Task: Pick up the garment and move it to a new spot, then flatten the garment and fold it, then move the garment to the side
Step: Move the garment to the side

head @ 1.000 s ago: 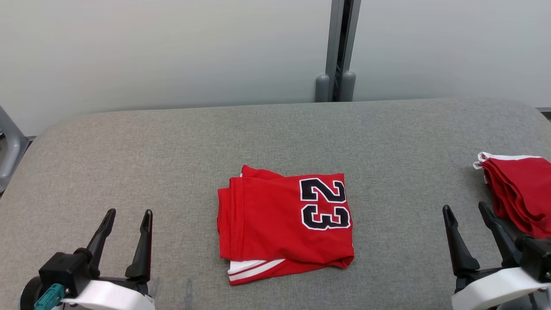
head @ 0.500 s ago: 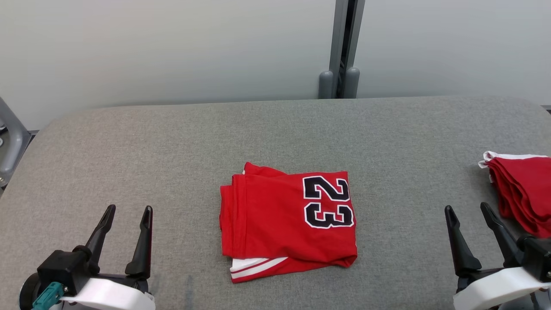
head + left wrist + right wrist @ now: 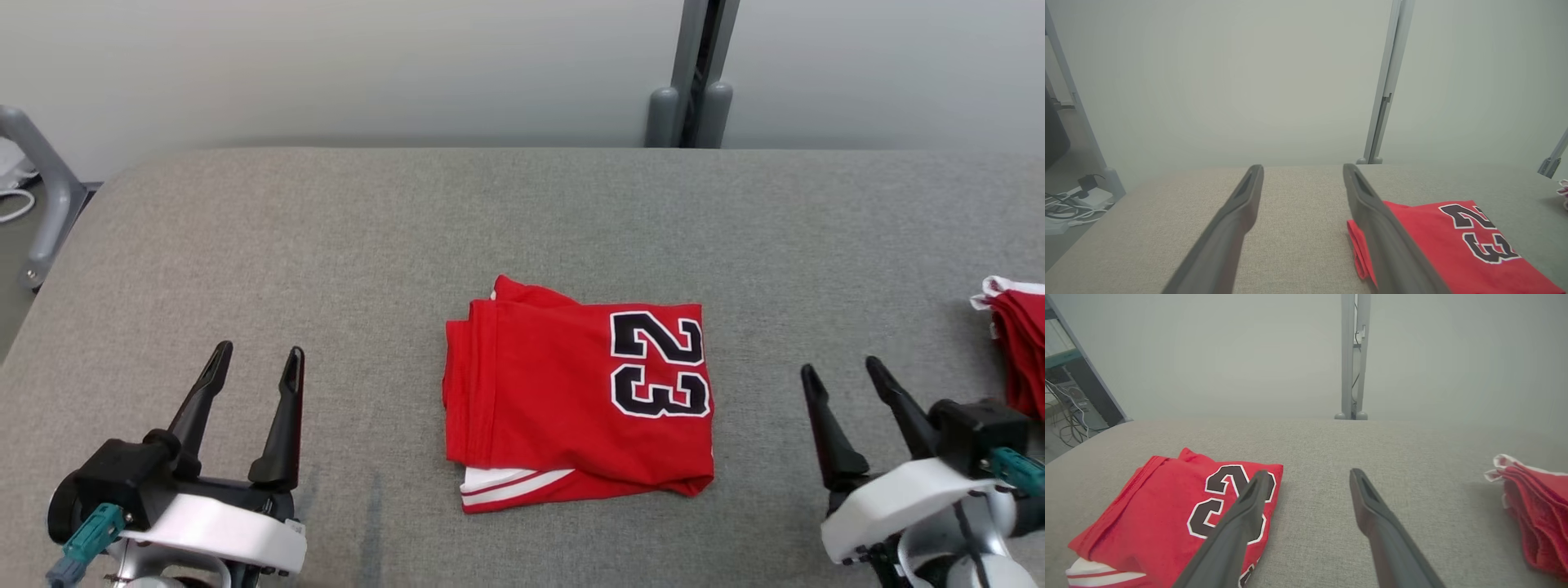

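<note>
The garment (image 3: 580, 392) lies folded on the table (image 3: 326, 237), so only the move aside seems left. Left of it the left gripper (image 3: 259, 351) sits spread, empty; right of it the right gripper (image 3: 841, 367) likewise, a red pile (image 3: 1022, 347) beyond. Next: pinch every layer at one edge.

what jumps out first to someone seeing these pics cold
A folded red jersey with a black 23 lies in the middle of the grey table. The left gripper and right gripper sit open on either side, apart from it. A pile of red cloth lies at the head view's far right.
</note>
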Robot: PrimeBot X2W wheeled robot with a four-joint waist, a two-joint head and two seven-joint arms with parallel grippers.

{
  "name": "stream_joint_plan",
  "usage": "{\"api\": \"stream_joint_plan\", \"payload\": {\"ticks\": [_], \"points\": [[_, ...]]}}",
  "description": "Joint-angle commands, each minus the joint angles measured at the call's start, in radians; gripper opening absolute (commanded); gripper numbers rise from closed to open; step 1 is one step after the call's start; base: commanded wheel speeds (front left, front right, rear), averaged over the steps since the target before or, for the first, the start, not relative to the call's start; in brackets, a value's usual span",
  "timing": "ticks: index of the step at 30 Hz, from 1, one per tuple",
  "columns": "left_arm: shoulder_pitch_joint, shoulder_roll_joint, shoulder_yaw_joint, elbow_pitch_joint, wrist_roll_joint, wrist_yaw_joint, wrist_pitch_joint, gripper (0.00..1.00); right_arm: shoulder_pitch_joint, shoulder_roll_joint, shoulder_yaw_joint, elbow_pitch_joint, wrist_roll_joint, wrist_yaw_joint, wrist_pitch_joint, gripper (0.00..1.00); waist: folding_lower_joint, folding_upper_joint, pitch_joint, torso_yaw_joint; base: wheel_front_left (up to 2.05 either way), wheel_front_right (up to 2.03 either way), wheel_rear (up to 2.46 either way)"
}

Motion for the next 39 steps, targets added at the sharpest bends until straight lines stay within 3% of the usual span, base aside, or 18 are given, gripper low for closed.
{"api": "stream_joint_plan", "payload": {"ticks": [1,11,19,21,22,28,39], "points": [[-0.032,-0.001,-0.004,0.006,-0.003,-0.012,-0.013,1.00,-0.039,-0.003,0.025,0.044,0.005,0.000,0.004,1.00,0.0000,0.0000,0.045,0.034,0.00,0.00,0.00],[-0.147,-0.031,-0.032,0.082,-0.018,-0.059,-0.064,1.00,-0.211,-0.005,0.127,0.327,0.038,0.000,-0.027,1.00,0.0000,0.0000,0.172,0.116,0.00,0.00,0.00],[-0.198,-0.053,-0.046,0.144,-0.021,-0.081,-0.099,1.00,-0.280,-0.004,0.158,0.473,0.061,0.000,-0.043,1.00,0.0000,0.0000,0.211,0.142,0.00,0.00,0.00],[-0.206,-0.055,-0.046,0.158,-0.022,-0.085,-0.107,1.00,-0.291,-0.002,0.169,0.500,0.065,0.000,-0.047,0.22,0.0000,0.0000,0.214,0.143,0.00,0.00,0.00],[-0.209,-0.056,-0.046,0.165,-0.022,-0.088,-0.109,1.00,-0.296,-0.002,0.174,0.512,0.068,0.000,-0.043,0.00,0.0000,0.0000,0.215,0.144,0.00,0.00,0.00],[-0.222,-0.060,-0.053,0.196,-0.012,-0.100,-0.123,1.00,-0.311,-0.027,0.200,0.512,0.062,0.000,-0.055,0.00,0.0000,0.0000,0.197,0.130,0.00,0.00,0.00],[-0.150,-0.035,-0.049,0.195,-0.006,-0.078,-0.119,1.00,-0.177,-0.132,0.237,0.302,0.034,0.000,0.008,0.00,0.0000,0.0000,0.084,-0.005,0.00,0.00,0.00]]}}
